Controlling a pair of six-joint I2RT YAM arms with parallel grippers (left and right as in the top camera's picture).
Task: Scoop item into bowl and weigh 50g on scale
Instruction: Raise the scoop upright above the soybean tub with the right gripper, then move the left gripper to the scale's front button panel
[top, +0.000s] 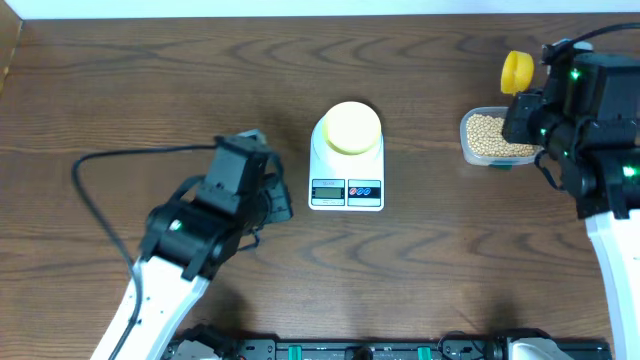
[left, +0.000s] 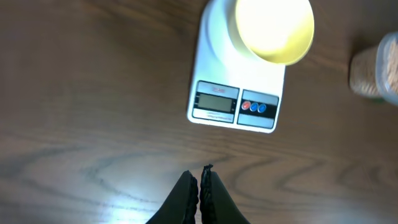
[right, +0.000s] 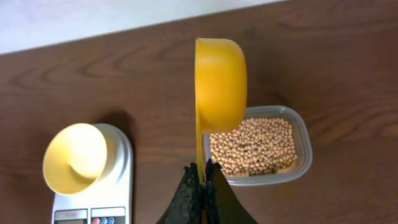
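Left gripper (left: 199, 177) over dark wood-grain table (left: 93, 93)

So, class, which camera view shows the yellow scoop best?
The right wrist view: the yellow scoop fills the centre, its handle pinched in the right gripper. Overhead shows only its round end; the left wrist view misses it.

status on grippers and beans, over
Left gripper shut, empty, beside scale. Right gripper shut on scoop, by beans in tub. Bowl on scale, looks empty. Nothing in the way.
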